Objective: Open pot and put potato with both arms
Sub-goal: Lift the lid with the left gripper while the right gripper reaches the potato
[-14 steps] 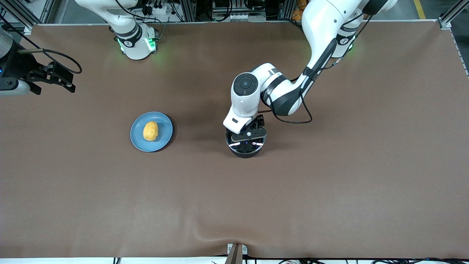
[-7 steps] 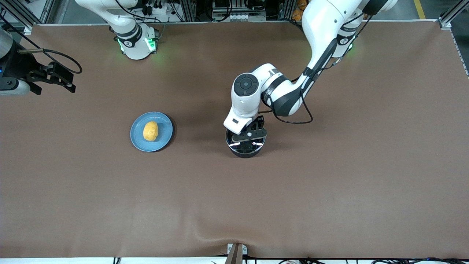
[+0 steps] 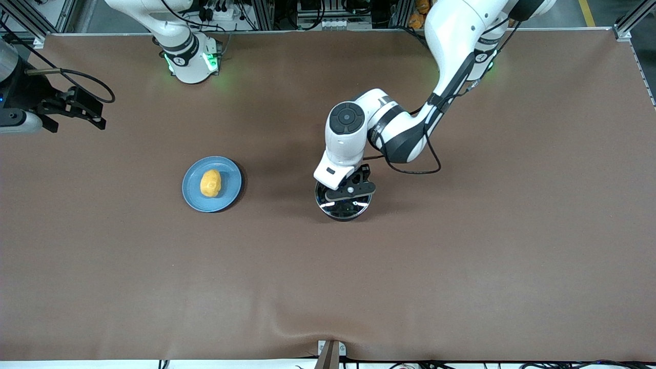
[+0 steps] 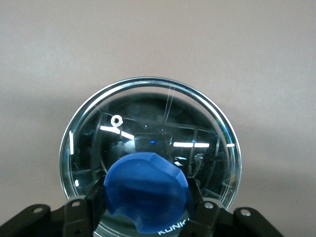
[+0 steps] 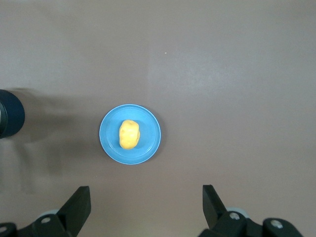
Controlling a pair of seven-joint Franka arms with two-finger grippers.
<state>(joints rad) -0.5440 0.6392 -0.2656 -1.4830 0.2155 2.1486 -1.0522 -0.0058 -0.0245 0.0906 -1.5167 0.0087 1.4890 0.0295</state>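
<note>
The right tool [image 3: 77, 110] waits spread apart, high up toward the right arm's end of the tabletop [image 3: 461, 266]. The potato [image 3: 210, 183] lies on its plate [image 3: 229, 200], well apart from the pot [image 3: 344, 205]. The left tool [image 3: 349, 190] is clamped on the pot's blue lid knob [image 4: 146, 191]. Lid not yet off; the potato's move remains.

Two big white robot arms [image 3: 353, 148] have black rings at the joints, thin black cables [image 3: 410, 164], green lights [image 3: 169, 64] and black hands.
</note>
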